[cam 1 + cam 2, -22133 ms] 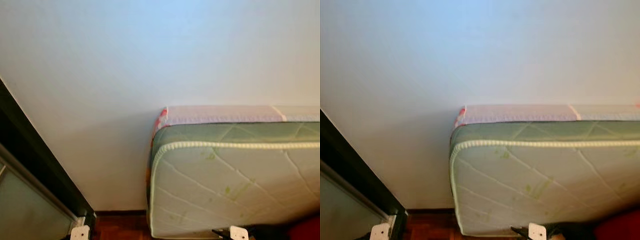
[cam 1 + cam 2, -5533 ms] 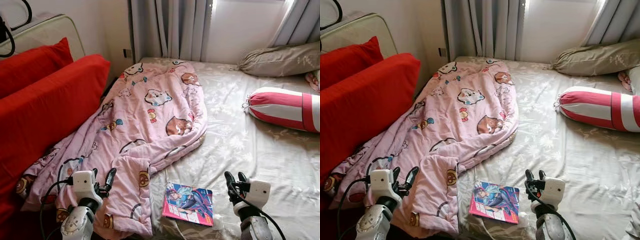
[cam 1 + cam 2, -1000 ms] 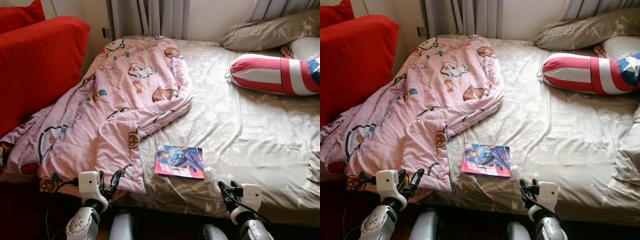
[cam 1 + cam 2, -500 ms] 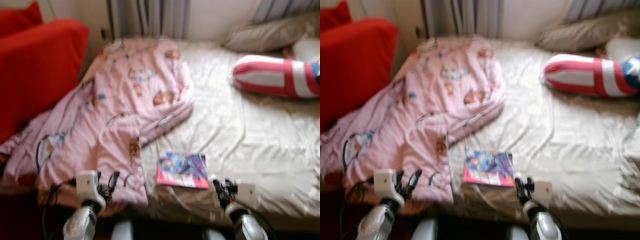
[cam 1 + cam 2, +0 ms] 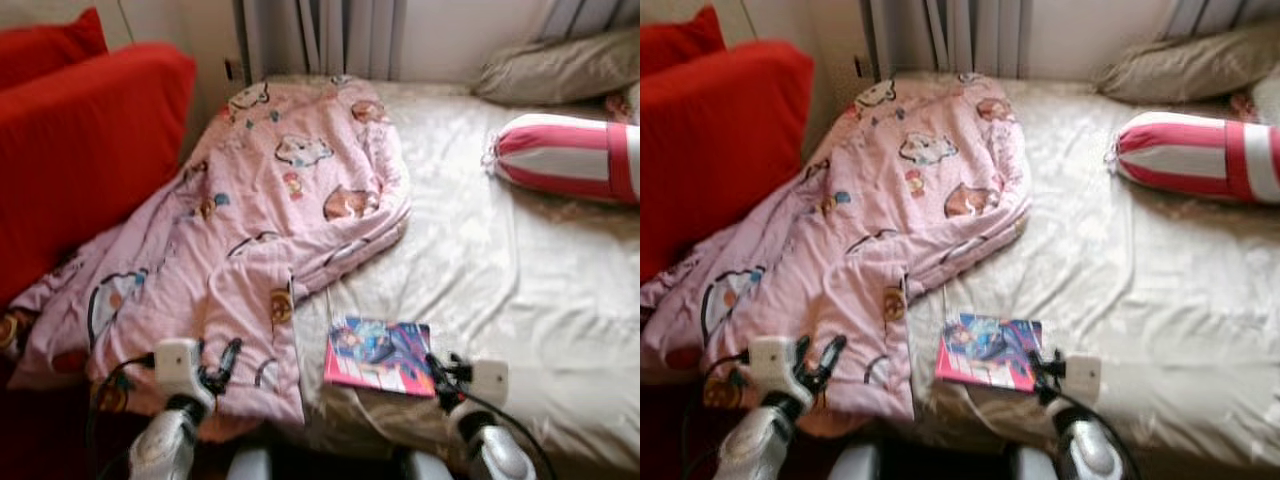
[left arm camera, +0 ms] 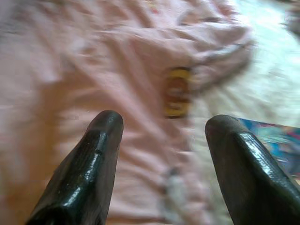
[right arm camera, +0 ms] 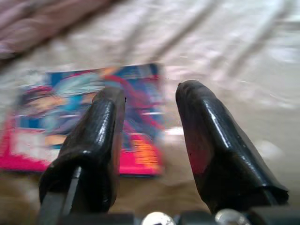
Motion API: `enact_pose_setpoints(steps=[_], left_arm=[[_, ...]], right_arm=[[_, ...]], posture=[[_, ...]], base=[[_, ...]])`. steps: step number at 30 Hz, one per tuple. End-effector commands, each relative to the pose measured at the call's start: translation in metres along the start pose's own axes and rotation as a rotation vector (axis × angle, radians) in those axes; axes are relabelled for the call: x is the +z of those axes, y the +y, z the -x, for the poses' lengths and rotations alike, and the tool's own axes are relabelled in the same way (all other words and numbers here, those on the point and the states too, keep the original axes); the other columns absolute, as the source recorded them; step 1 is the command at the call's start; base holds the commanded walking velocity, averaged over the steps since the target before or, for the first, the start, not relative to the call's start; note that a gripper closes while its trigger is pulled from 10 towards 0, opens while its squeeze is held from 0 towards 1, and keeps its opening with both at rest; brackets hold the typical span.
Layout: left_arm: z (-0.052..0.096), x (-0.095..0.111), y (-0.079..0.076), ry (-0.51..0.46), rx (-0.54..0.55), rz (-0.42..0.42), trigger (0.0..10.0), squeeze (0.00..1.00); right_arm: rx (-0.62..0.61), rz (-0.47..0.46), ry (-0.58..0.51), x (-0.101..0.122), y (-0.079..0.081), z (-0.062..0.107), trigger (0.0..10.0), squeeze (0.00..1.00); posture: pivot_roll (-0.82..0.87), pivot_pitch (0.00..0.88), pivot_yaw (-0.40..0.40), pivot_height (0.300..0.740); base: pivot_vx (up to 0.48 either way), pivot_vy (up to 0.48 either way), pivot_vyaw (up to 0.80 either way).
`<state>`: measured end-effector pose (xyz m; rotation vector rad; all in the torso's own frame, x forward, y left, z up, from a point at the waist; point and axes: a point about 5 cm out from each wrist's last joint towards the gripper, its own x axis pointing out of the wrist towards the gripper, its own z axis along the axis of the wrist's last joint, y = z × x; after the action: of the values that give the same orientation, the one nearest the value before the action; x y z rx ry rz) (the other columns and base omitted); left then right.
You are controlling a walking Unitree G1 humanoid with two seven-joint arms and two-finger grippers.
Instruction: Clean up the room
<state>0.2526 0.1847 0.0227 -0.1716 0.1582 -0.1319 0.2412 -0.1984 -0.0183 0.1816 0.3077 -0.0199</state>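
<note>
1. Compared with a second ago, your right gripper [image 7: 149, 101] sits closer to the book [image 5: 380, 356].
2. Book lies at the bed [image 5: 520, 270] edge; both grippers gape empty, the left gripper [image 6: 164, 123] over the blanket [image 5: 270, 210].
3. Next, you likely straddle the book's edge.

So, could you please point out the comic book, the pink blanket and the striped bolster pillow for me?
comic book [image 5: 378, 355], left eye view, middle of its cover.
pink blanket [image 5: 270, 210], left eye view, flat middle of the spread part.
striped bolster pillow [image 5: 1200, 158], right eye view, white band along its side.

Silver arms, white wrist blocks, black cables, glossy black jaws
</note>
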Motion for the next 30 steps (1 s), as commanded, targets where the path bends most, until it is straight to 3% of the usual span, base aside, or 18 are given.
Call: enact_pose_setpoints(steps=[1, 7, 16, 17, 18, 19, 21, 25, 26, 30], left_arm=[[0.004, 0.001, 0.008, 0.007, 0.016, -0.011, 10.0, 0.00], [0.005, 0.002, 0.008, 0.005, 0.012, -0.014, 10.0, 0.00], [0.013, 0.002, 0.008, 0.011, 0.005, -0.024, 10.0, 0.00], [0.014, 0.002, 0.008, 0.011, 0.004, -0.025, 10.0, 0.00], [0.015, 0.003, 0.008, 0.010, 0.003, -0.026, 10.0, 0.00], [0.017, 0.004, 0.008, 0.009, 0.002, -0.029, 10.0, 0.00], [0.019, 0.006, 0.009, 0.009, 0.001, -0.032, 10.0, 0.00], [0.028, 0.005, 0.011, 0.030, -0.013, -0.051, 10.0, 0.00], [0.032, 0.004, 0.011, 0.044, -0.020, -0.062, 10.0, 0.00], [0.042, 0.005, 0.016, 0.056, -0.015, -0.072, 10.0, 0.00]], right_arm=[[0.002, -0.008, 0.007, 0.001, 0.004, -0.003, 10.0, 0.00], [-0.015, 0.066, 0.066, 0.004, -0.002, -0.010, 10.0, 0.00], [-0.031, 0.243, 0.161, 0.023, -0.027, -0.022, 10.0, 0.00], [-0.019, 0.273, 0.176, 0.024, -0.028, -0.023, 10.0, 0.82], [-0.011, 0.294, 0.187, 0.025, -0.029, -0.024, 10.0, 0.82], [0.017, 0.355, 0.199, 0.027, -0.030, -0.025, 10.0, 1.00], [0.101, 0.470, 0.229, 0.030, -0.028, -0.027, 10.0, 1.00], [0.240, 0.605, 0.275, 0.036, -0.025, -0.030, 10.0, 1.00], [0.289, 0.708, 0.286, 0.040, -0.025, -0.031, 10.0, 1.00], [0.348, 0.808, 0.314, 0.047, -0.029, -0.033, 10.0, 1.00]], posture=[[0.03, 0.107, -0.010, 0.615], [0.04, 0.120, -0.008, 0.615], [0.06, 0.162, 0.006, 0.615], [0.07, 0.168, 0.009, 0.615], [0.07, 0.174, 0.011, 0.615], [0.08, 0.183, 0.015, 0.615], [0.09, 0.194, 0.022, 0.615], [0.11, 0.226, 0.043, 0.615], [0.11, 0.231, 0.047, 0.615], [0.14, 0.254, 0.061, 0.615]], base=[[0.000, 0.000, 0.00], [0.000, 0.000, 0.00], [0.000, 0.000, 0.00], [0.000, 0.000, 0.00], [0.000, 0.000, 0.00], [0.000, 0.000, 0.00], [0.000, 0.000, 0.00], [0.000, 0.000, 0.00], [0.000, 0.000, 0.00], [0.000, 0.000, 0.00]])
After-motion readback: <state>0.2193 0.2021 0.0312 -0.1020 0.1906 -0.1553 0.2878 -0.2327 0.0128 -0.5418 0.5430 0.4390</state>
